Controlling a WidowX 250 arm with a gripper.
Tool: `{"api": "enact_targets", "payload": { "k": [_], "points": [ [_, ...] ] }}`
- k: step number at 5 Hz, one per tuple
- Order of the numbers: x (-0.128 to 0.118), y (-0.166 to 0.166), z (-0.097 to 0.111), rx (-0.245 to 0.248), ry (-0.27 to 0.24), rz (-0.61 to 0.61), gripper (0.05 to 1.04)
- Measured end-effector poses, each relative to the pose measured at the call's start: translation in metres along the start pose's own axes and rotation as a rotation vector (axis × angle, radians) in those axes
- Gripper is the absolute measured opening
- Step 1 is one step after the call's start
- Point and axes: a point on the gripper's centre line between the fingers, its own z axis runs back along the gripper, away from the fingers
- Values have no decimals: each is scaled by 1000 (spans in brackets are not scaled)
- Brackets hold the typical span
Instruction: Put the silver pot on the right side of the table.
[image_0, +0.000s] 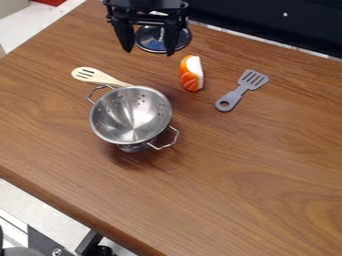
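Up first, at the top edge of the camera view, a black two-finger gripper (148, 51), pointing down over the table. Down there with fingers (123, 36) spread wide, released, well apart from the silver pot. Between and behind those fingers, a round glass lid (155, 45) with a silvery rim, partly hidden by the finger on the picture's right.

Now down to the task's prize: a shiny silver metal pot (130, 117), colander-like, dotted with small holes. Left of centre in the view, on the brown wood-grain table (234, 185). Mouth open upward, showing off a bright inside; a metal foot below, and angular wire handles (176, 140) on opposite sides.

Poking out beside the upper handle, a cream slotted spatula (90, 75), with its narrow end partly hidden by the pot. Over to the right, between pot and lid in height on screen, an orange-and-white rounded toy food piece (190, 75). Farther right again, a grey slotted spatula (242, 90), lying at a slant, blade toward the upper right, round hole in the handle end.
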Motion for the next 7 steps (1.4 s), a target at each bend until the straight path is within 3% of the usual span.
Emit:
{"api": "enact_targets", "payload": {
  "k": [2,3,4,5,7],
  "points": [
    [-16,-1,-10,-19,93,27,999],
    [-20,-1,2,-55,106,32,999],
    [-31,-1,8,-29,100,92,999],
    [-44,-2,11,41,124,231,999],
    [-62,-20,10,97,120,391,999]
  ]
}}
